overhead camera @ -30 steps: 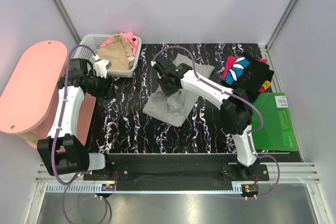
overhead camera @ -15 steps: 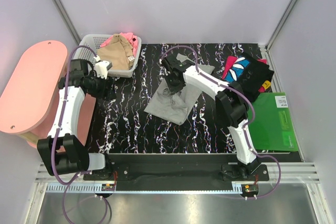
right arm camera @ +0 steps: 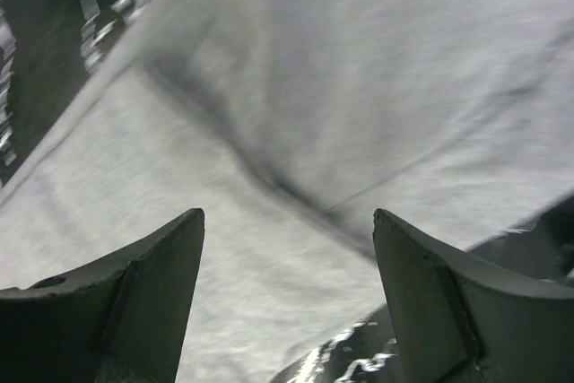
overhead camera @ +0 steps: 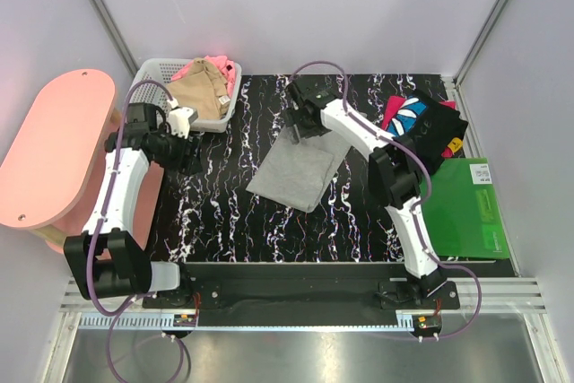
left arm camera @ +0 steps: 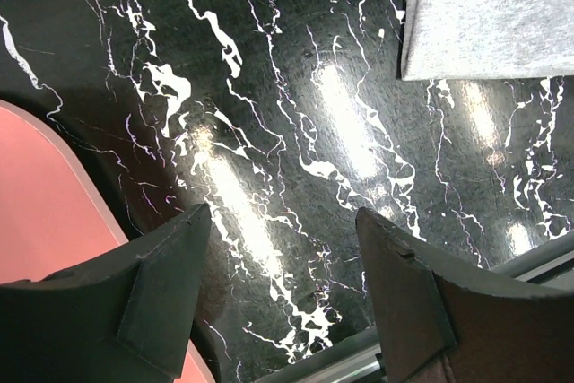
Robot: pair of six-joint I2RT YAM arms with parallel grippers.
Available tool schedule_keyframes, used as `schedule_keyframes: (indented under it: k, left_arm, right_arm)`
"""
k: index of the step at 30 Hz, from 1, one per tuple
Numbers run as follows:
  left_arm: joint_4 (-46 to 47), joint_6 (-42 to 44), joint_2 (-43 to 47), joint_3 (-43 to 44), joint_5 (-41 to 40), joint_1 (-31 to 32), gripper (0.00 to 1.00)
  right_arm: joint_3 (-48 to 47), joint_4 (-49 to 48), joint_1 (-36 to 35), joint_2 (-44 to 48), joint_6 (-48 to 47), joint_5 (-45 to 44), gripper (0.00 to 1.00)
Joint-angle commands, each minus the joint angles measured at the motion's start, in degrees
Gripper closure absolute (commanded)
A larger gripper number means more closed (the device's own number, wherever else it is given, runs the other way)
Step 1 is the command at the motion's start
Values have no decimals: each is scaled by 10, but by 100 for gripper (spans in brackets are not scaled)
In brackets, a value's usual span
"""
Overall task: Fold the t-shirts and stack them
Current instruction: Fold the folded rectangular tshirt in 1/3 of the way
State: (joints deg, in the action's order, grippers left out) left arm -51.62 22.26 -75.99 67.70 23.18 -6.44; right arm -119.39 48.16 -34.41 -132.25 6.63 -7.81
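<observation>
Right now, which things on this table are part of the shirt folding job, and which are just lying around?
Part of the job: grey t-shirt, tan t-shirt, pink t-shirt, black printed t-shirt, white basket.

Just lying about: green board, pink oval panel.

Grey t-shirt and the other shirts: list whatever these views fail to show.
- Grey t-shirt: top view, far edge under the right arm; right wrist view blurred; left wrist view cut to one corner.
- Pink t-shirt: top view, mostly buried under the tan t-shirt in the basket.
- Black t-shirt: top view, print too small to read.
</observation>
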Motion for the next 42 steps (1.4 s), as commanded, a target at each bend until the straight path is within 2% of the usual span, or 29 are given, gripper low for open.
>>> schedule_keyframes:
  k: [1,5,7,9,14,19,24,30,35,37,38,42]
  left_arm:
    - [2,8,5,-4,-11,7,30]
    - [2,2,9,0,-14,19,29]
    - [1,-3,10,1,-16,29,30]
    - [-1,-8,12,3,-16,41,29]
    - [0,-19,11,-4,-18,59,30]
    - [2,-16,16,-18,-27,60,30]
    - [3,-14,23,-23,-30,60,30]
    - [3,-12,33,-26,-37,60,30]
    - [2,-6,36,-28,-39,61,30]
    - [2,-6,36,-31,-43,60,30]
    - [3,-6,37,-32,-43,61,30]
    - [2,-9,41,-34,-45,60,30]
  right_arm:
    - [-53,16,42,5,11,-96,17]
    - [-47,26,49,35,29,-201,17]
    - [-31,35,47,67,37,-174,20]
    - [-6,30,36,95,40,-94,23]
    - [104,-14,12,157,72,22,33]
    - [209,-76,10,175,115,65,40]
    - [219,-81,15,136,120,66,46]
    - [219,-81,35,76,129,76,48]
    - [234,-76,35,65,137,76,48]
    - [239,-70,35,82,138,76,46]
    - [239,-66,36,92,141,72,41]
    - [232,-47,30,173,145,58,35]
